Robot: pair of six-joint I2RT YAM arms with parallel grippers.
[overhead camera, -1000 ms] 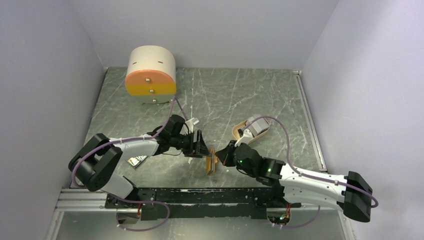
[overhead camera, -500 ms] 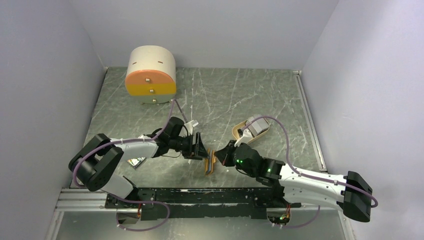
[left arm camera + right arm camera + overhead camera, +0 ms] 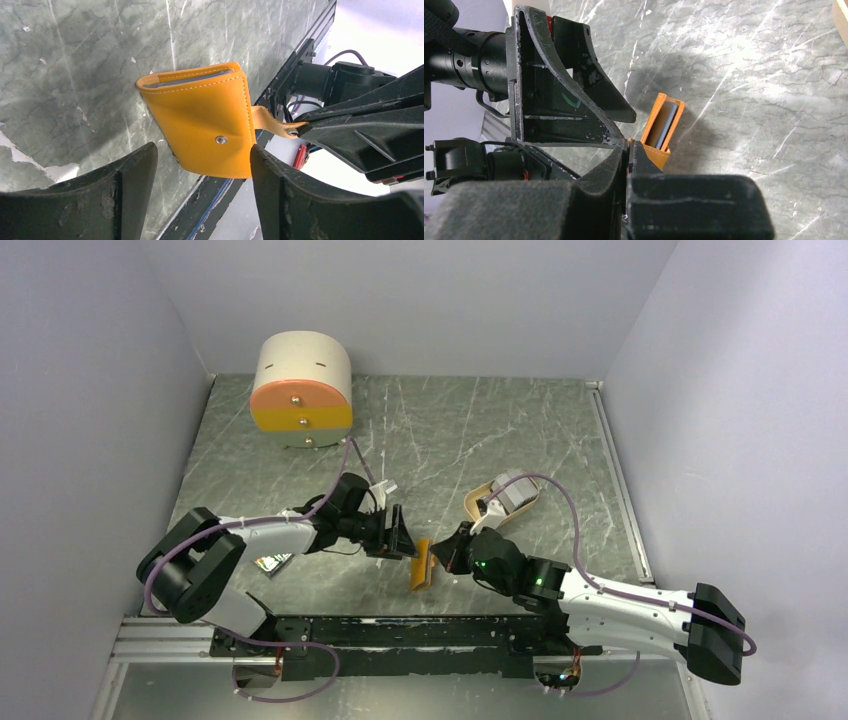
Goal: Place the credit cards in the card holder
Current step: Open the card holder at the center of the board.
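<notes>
The orange card holder (image 3: 423, 565) hangs above the table, folded, between the two grippers. My right gripper (image 3: 628, 145) is shut on its snap tab (image 3: 272, 125). Grey credit cards (image 3: 665, 120) sit inside the holder; their edges also show in the left wrist view (image 3: 192, 79). My left gripper (image 3: 202, 152) is open, with a finger on each side of the holder's (image 3: 200, 120) lower corner and not touching it. In the top view the left gripper (image 3: 400, 536) is just left of the holder and the right gripper (image 3: 450, 552) just right of it.
A round cream-and-orange drawer box (image 3: 301, 390) stands at the back left. A tan oval tray (image 3: 480, 502) with a pale grey flat thing in it lies behind the right arm. A small dark-patterned card (image 3: 272, 562) lies by the left arm. The black base rail (image 3: 400, 632) runs along the front.
The holder has turned slightly in the right gripper and now shows more of its flat orange face. The left gripper has edged a little closer to it.
</notes>
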